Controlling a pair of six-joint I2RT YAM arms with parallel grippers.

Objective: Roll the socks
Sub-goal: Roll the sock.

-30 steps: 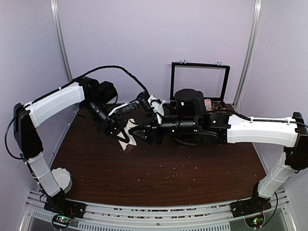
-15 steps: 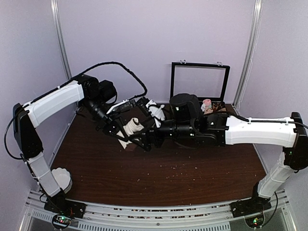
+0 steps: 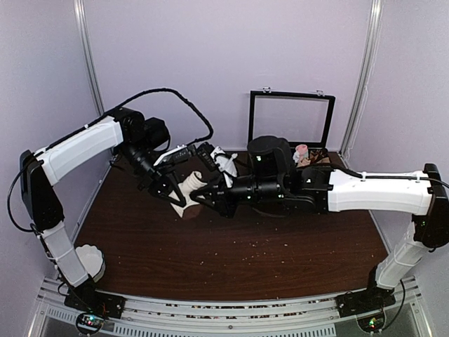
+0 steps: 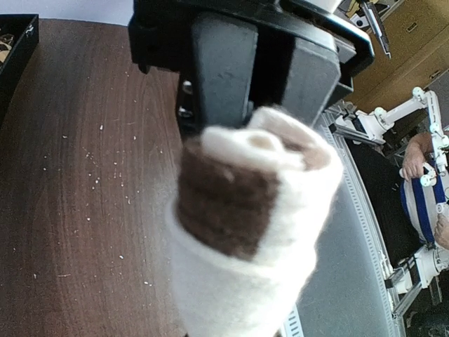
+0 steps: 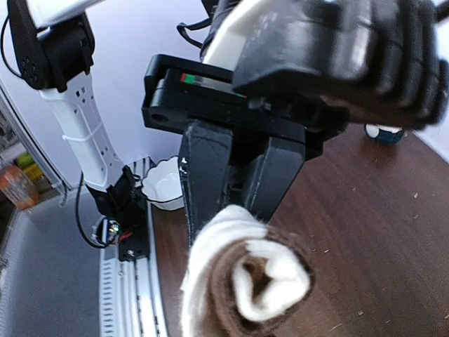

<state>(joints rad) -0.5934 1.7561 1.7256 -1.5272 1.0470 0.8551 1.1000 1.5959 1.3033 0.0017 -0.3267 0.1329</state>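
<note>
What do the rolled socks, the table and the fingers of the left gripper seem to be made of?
The socks: soft fuzzy knit, perhaps cotton or fleece, matte; loose fibres show along the edges. The table: dark wood or wood-look laminate; grain lines and a slight sheen. The fingers of the left gripper: probably hard black plastic, smooth, matte, with sharp moulded edges.

Near tabletop [image 3: 231, 260] free — blk frame [image 3: 291, 95] rear
</note>
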